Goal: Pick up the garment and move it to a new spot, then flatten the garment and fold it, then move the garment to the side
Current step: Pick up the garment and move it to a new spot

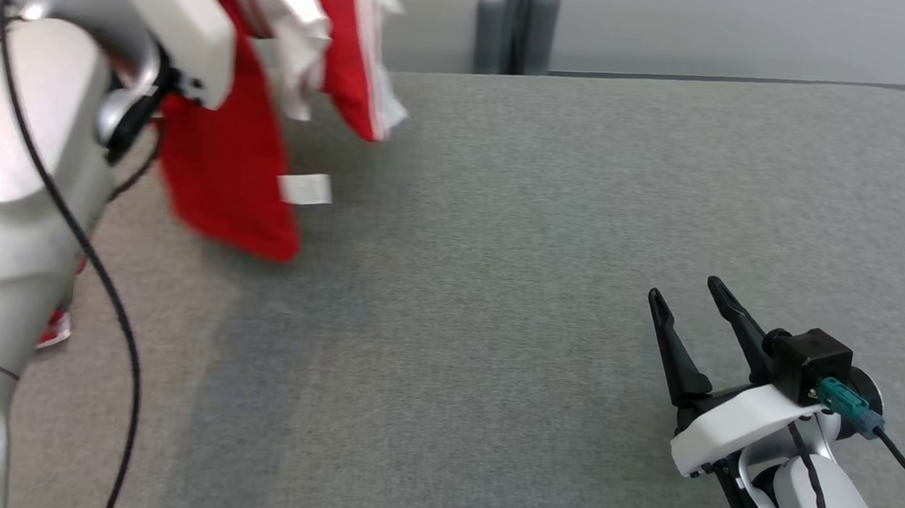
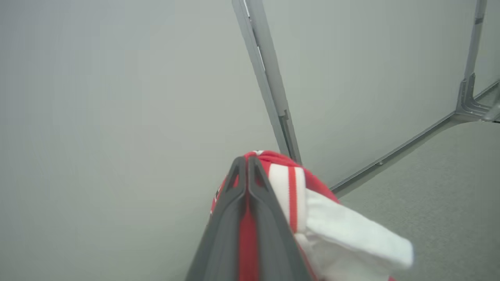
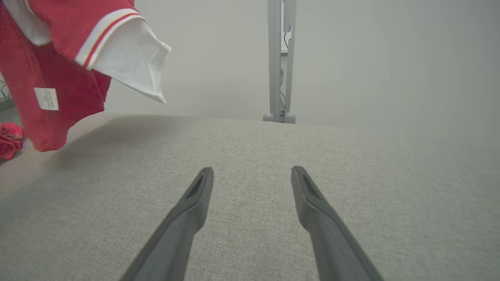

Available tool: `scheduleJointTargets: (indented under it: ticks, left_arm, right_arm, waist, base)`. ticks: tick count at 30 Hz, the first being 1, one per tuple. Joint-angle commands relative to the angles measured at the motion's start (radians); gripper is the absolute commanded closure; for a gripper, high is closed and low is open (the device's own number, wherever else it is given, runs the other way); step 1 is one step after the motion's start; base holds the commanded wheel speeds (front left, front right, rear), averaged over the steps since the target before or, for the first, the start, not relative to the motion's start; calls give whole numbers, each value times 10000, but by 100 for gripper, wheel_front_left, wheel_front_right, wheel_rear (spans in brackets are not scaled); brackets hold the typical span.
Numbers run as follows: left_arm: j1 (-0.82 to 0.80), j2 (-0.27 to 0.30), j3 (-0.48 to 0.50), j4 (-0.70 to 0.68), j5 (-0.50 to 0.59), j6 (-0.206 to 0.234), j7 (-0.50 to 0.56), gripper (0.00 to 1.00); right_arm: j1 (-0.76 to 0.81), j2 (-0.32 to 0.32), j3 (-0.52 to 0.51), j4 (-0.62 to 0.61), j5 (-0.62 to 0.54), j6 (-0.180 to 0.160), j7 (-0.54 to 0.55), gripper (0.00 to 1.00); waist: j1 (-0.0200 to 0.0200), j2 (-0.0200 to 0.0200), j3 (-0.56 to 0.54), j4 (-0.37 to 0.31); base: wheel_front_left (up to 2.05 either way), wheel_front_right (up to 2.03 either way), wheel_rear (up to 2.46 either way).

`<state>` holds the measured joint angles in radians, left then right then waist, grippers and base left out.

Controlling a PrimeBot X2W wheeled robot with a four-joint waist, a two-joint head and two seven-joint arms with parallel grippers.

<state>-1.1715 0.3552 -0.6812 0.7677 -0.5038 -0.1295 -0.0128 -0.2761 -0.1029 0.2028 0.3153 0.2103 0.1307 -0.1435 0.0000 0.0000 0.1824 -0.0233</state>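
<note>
A red garment (image 1: pixel 230 170) with white sleeves and striped trim hangs in the air over the table's far left corner, a white label showing on it. My left arm holds it up. In the left wrist view my left gripper (image 2: pixel 247 160) is shut on the garment (image 2: pixel 297 187), with red cloth pinched between the two fingers. The right wrist view shows the garment (image 3: pixel 58 58) dangling at the upper left above the table. My right gripper (image 1: pixel 686 296) rests low over the table's near right part, open and with nothing in it (image 3: pixel 252 171).
The grey cloth-covered table (image 1: pixel 549 213) spreads wide before me. A grey post (image 1: pixel 518 22) stands behind its far edge against a pale wall. Another red piece of cloth (image 3: pixel 9 138) lies on the table's left part.
</note>
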Motion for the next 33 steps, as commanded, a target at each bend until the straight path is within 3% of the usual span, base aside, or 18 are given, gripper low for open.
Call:
scheduleJointTargets:
  ticks: [1, 8, 15, 21, 33]
  left_arm:
    - [31, -78, -324, -503, -240, 3, 40, 100]
    - [393, -483, -1744, -2471, -1027, 2, 365, 100]
    - [1205, -748, -2565, -2955, -1435, 3, 390, 100]
    - [2052, -655, -2992, -2295, -1302, 42, 27, 100]
    - [4094, -530, -3460, -711, -1462, 214, -856, 100]
  right_arm:
    - [5, 29, -42, 80, 44, -1, -151, 0]
    - [-146, 220, -86, 422, 103, 1, -461, 0]
    - [-195, 334, -116, 746, 180, 1, -689, 0]
    - [-192, 380, -232, 903, 137, 1, -830, 0]
    - [-30, 393, -65, 1036, 228, 1, -753, 0]
  waist:
    - [0, 0, -47, -409]
    - [0, 0, 47, -1466]
    - [0, 0, 141, -2114]
    - [0, 0, 161, -2049]
    - [0, 0, -207, -1297]
  base:
    - [0, 0, 0]
    - [0, 0, 0]
    - [0, 0, 0]
    - [0, 0, 0]
    - [0, 0, 0]
